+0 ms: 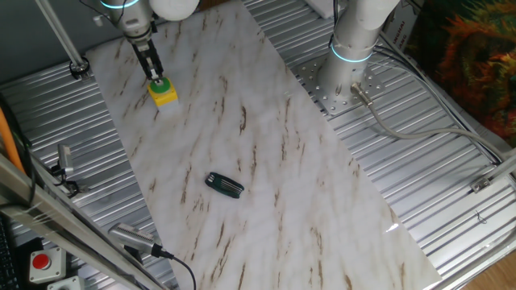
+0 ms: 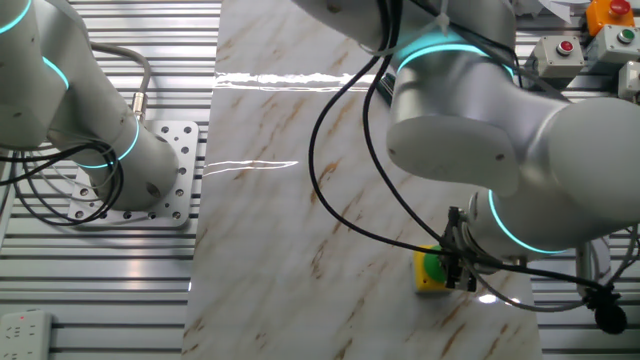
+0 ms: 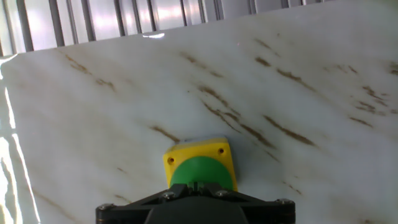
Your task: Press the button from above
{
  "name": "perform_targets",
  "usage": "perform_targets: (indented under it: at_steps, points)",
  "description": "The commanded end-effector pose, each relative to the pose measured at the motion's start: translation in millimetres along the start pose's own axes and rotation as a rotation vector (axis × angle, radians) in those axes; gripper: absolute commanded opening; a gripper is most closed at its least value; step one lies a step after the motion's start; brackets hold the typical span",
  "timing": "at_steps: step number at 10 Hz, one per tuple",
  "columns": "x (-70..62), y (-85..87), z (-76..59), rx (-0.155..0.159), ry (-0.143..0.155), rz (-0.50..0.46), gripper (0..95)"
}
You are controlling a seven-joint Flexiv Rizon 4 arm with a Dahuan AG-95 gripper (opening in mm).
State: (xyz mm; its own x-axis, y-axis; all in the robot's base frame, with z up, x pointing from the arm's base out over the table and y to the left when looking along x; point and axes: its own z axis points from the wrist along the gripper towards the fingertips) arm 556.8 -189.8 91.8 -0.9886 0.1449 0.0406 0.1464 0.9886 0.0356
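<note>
The button is a round green cap (image 1: 162, 84) on a small yellow box (image 1: 165, 98), standing on the marble board (image 1: 266, 161) at its far left. It also shows in the other fixed view (image 2: 433, 267) and in the hand view (image 3: 200, 170). My gripper (image 1: 155, 76) stands upright directly over it, and its fingertips reach the top of the green cap. In the hand view the gripper (image 3: 199, 185) has its two fingertips together with no gap, at the near edge of the cap. The arm hides part of the box in the other fixed view.
A black folded tool (image 1: 224, 184) lies mid-board. A second arm's base (image 1: 352, 56) stands on a plate at the board's right edge. A red button on a grey box (image 1: 40, 262) sits at the lower left. Ribbed metal table surrounds the board.
</note>
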Motion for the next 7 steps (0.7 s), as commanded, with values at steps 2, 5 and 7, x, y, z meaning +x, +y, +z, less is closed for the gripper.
perform_targets:
  at_steps: [2, 5, 7]
  points:
    - [-0.4, -0.5, 6.9, 0.001, 0.018, -0.002, 0.0]
    - [4.9, 4.0, -55.0, 0.001, 0.035, -0.004, 0.0]
    - [8.0, 5.9, -67.7, -0.002, 0.038, -0.006, 0.0]
